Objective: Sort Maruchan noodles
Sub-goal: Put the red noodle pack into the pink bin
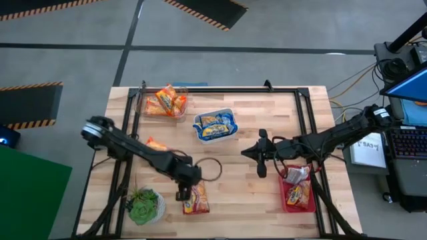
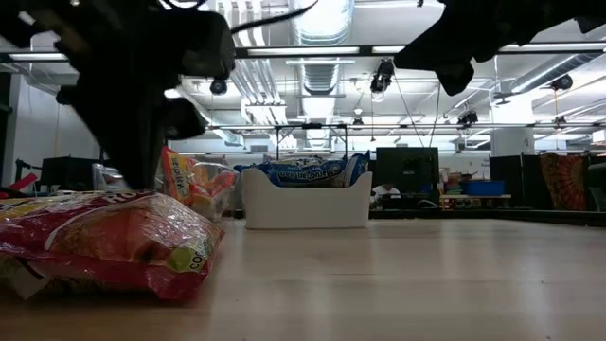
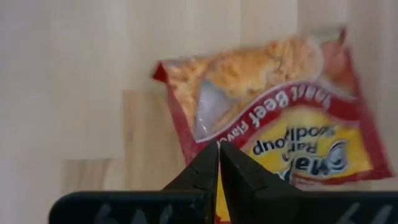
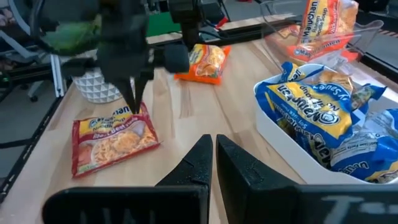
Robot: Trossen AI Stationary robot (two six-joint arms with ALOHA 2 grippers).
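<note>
A red Maruchan packet [image 1: 195, 199] lies near the table's near edge, also seen in the left wrist view [image 3: 280, 106] and the right wrist view [image 4: 115, 140]. My left gripper [image 1: 181, 193] stands over its left edge, fingers shut. A loose orange packet [image 1: 157, 143] lies flat on the table farther back. Orange packets fill a clear bin [image 1: 141, 107], blue ones a white bin [image 1: 197, 131], red ones a red bin [image 1: 283, 197]. My right gripper [image 1: 261, 162] hangs shut above bare table, left of the red bin, touching nothing. My left gripper comes from above, pointing down, and its shut fingertips [image 3: 211, 155] are above the red packet's long left edge [image 3: 186, 134]. It is not pinched. The packet lies flat on the table [image 2: 104, 242].
A small green potted plant [image 1: 143, 207] stands close to the left of my left gripper, at the near left corner. A black rail frame [image 1: 303, 107] runs along the table's sides. Bare wood [image 1: 247, 193] lies between the red packet and the red bin.
</note>
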